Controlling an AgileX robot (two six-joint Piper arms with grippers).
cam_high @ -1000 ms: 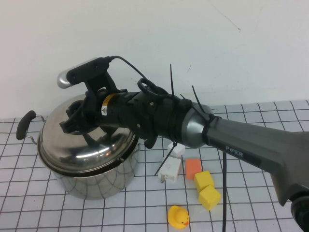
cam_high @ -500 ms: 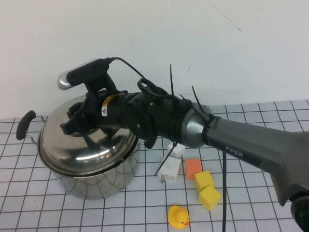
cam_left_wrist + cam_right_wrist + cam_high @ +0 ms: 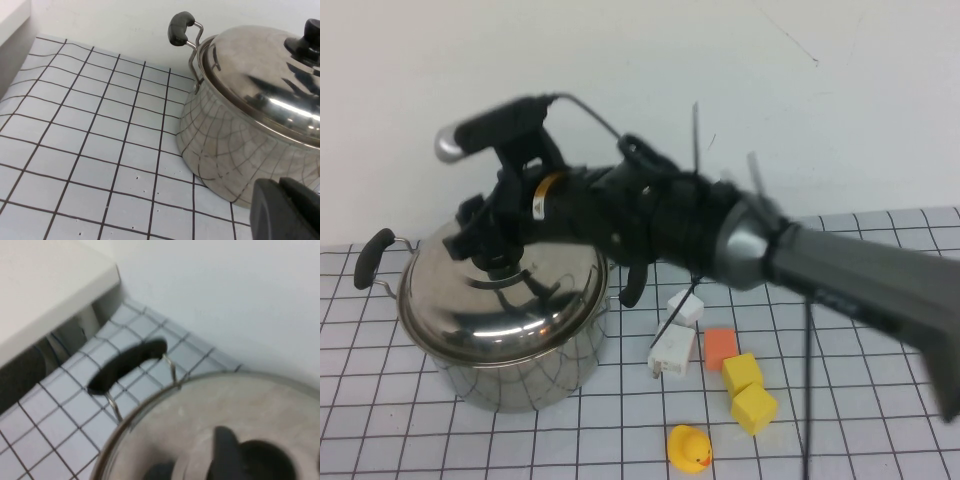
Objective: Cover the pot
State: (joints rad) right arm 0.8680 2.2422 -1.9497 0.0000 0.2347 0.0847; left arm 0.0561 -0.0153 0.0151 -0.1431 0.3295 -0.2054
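Pot (image 3: 510, 350) stands on surface (image 3: 620, 440), left part, domed lid (image 3: 500, 300) already seated on rim. Right hand (image 3: 485, 245) directly above lid centre, nearer arm by far; fingers state cannot tell. Left hand (image 3: 285, 210) beside pot wall, state cannot tell. Left wrist view shows lid knob (image 3: 306, 42) free; high view hides it.

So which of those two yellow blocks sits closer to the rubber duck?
The lower yellow block, nearest the camera; the duck lies just beside it. The other yellow block sits farther back, next to the orange block.
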